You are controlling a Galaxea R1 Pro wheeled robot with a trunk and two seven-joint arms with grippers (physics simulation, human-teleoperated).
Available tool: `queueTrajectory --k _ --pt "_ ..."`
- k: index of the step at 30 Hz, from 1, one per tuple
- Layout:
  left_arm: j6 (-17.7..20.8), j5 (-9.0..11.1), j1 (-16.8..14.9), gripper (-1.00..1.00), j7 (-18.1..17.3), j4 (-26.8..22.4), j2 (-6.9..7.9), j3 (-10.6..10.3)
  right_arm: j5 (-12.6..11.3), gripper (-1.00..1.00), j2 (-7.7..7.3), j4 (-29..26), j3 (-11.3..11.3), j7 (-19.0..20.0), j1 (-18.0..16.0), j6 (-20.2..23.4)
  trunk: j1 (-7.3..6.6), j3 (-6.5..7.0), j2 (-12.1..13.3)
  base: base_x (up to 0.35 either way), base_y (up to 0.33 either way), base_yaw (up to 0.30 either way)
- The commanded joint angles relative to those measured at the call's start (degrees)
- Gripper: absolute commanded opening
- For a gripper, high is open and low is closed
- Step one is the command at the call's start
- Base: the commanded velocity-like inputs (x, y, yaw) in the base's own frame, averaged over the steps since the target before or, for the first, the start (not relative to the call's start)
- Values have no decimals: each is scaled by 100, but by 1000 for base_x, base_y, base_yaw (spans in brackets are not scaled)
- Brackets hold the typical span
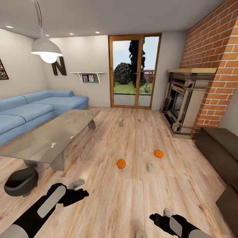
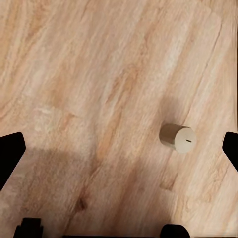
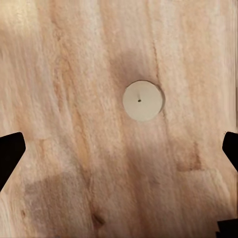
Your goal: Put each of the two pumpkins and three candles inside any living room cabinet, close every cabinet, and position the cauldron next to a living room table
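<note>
- My left gripper [image 1: 76,184] hangs low over the plank floor [image 1: 132,205] with its fingers spread wide apart — holding nothing. In the left wrist view the dark fingertips [image 2: 11,153] sit at either edge of the frame, and a candle [image 2: 177,138] stands upright on the floor between them, nearer one finger than the other.
- My right gripper [image 1: 158,216] is also spread and holds nothing. Its wrist view looks straight down on an upright candle [image 3: 143,100], wick dot in the middle, on bare floor between the fingers and a little ahead of them.
- Another candle [image 1: 151,167] stands further out on the floor, and a third small one [image 1: 121,123] stands to the right of the far end of the bench [image 1: 49,138].
- Two pumpkins rest on open floor well ahead of me: one [image 1: 121,163] near the middle, the other [image 1: 159,153] to its right and slightly farther — apart from each other.
- The cauldron [image 1: 21,181] sits on the floor at my left, just beside the near corner of the bench.
- The cabinet [image 1: 221,148] runs along the right wall, fronts shut as far as I can see, with the fireplace [image 1: 185,102] beyond it.
- Between bench and cabinet the floor is a wide strip.
</note>
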Motion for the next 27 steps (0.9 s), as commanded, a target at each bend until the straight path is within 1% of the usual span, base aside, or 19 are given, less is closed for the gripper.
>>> queueTrajectory --k 1,6,14,16,22,25,26,27 --pt "-5 61 -6 100 58 -12 7 -15 -29 100 -2 -5 32 10 -4 23 -1 -1 -3 -14 -8 -176" --pt "-5 97 -6 100 56 -21 14 37 -29 100 -2 -5 32 11 -4 11 -1 9 -3 -6 -3 -74" --pt "-3 113 -4 100 50 -50 21 64 -14 100 3 -5 40 16 -5 16 -1 11 -3 -1 0 -8" --pt "-3 117 -4 100 49 -121 26 79 8 100 5 -3 47 16 -5 15 -1 11 -3 0 0 -1" --pt "-2 122 -6 100 49 -294 33 75 27 100 16 0 49 17 -5 2 131 -97 -244 0 0 0" --pt "119 126 -5 100 47 -386 42 77 45 100 129 -1 59 -12 -5 -52 197 -151 -364 0 0 0" --pt "147 127 -5 100 46 -412 46 76 48 100 145 4 60 -21 -5 -88 219 -169 -404 0 0 0" --pt "232 135 -5 100 43 -485 54 75 64 100 180 31 68 -40 -4 -256 241 -187 -444 0 0 0"
